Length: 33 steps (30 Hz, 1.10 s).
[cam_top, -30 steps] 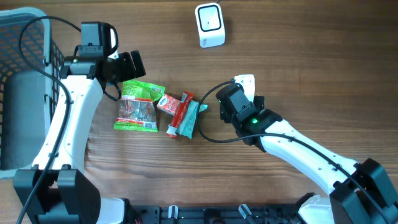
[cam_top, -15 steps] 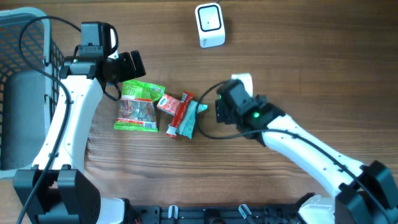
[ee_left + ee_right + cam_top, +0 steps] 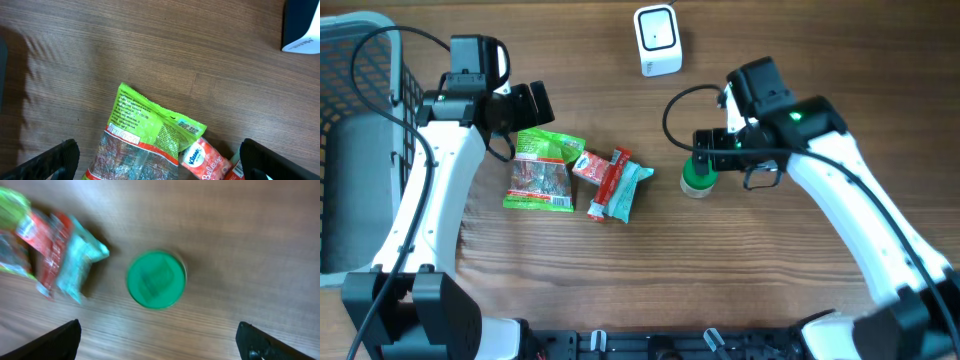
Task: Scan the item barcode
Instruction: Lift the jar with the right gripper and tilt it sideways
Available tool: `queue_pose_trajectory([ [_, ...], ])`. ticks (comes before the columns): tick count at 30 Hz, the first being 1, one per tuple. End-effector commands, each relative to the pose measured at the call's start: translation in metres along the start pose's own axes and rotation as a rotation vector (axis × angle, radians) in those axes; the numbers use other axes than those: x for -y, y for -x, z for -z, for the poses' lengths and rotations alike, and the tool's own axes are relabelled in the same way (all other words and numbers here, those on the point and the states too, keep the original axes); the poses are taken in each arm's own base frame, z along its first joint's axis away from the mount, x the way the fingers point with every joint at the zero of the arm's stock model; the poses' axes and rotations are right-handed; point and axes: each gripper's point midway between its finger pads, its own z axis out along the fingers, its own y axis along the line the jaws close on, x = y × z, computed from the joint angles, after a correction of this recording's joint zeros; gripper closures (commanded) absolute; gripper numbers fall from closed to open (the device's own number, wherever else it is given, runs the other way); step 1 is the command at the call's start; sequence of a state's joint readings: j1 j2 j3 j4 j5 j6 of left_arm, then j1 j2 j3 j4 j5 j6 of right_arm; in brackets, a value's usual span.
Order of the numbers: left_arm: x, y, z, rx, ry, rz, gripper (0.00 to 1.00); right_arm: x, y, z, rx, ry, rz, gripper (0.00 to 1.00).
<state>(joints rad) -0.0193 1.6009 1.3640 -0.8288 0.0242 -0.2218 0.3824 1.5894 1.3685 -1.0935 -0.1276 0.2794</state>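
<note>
Basically, right gripper (image 3: 160, 345) was spread wide and empty, hovering over the green-lidded jar (image 3: 698, 177), jar stood upright on table (image 3: 840, 60), just right of snack packets (image 3: 615, 183), well apart from white scanner (image 3: 657, 40), left gripper (image 3: 532, 103) also spread wide, empty, above green bag (image 3: 145, 130)

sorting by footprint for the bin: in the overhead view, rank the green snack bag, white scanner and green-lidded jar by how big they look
1. green snack bag, clearly largest
2. white scanner
3. green-lidded jar, smallest
</note>
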Motion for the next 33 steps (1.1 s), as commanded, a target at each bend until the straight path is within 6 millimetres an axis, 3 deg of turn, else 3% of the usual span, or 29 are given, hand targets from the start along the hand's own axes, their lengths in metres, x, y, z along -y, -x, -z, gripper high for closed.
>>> queue_pose_trajectory([
  [1,-0.003,-0.002,-0.004,-0.008,0.010,-0.010,0.00,-0.008,-0.013,-0.031,-0.131,0.024,0.106,0.01],
  [9,-0.003,-0.002,-0.004,-0.008,0.010,-0.010,0.00,0.002,-0.010,-0.075,-0.177,-0.075,0.150,0.01],
  [21,-0.003,-0.002,-0.004,-0.008,0.010,-0.010,0.00,-0.006,0.006,-0.081,-0.115,-0.042,0.161,0.01],
  [23,-0.003,-0.002,-0.004,-0.008,0.010,-0.010,0.00,-0.006,0.010,-0.081,-0.100,-0.039,0.157,0.13],
  [25,-0.003,-0.002,-0.004,-0.008,0.010,-0.010,0.00,-0.008,0.014,-0.082,-0.082,-0.034,0.160,0.38],
  [26,-0.003,-0.002,-0.004,-0.008,0.010,-0.010,0.00,-0.008,0.016,-0.082,-0.072,-0.032,0.160,0.41],
  [27,-0.003,-0.002,-0.004,-0.008,0.010,-0.010,0.00,-0.008,0.015,-0.082,-0.076,-0.033,0.161,0.28],
  [30,-0.003,-0.002,-0.004,-0.008,0.010,-0.010,0.00,-0.010,0.015,-0.082,-0.079,-0.022,0.160,0.01],
  [33,-0.003,-0.002,-0.004,-0.008,0.010,-0.010,0.00,-0.010,0.015,-0.082,-0.076,-0.021,0.160,0.00],
])
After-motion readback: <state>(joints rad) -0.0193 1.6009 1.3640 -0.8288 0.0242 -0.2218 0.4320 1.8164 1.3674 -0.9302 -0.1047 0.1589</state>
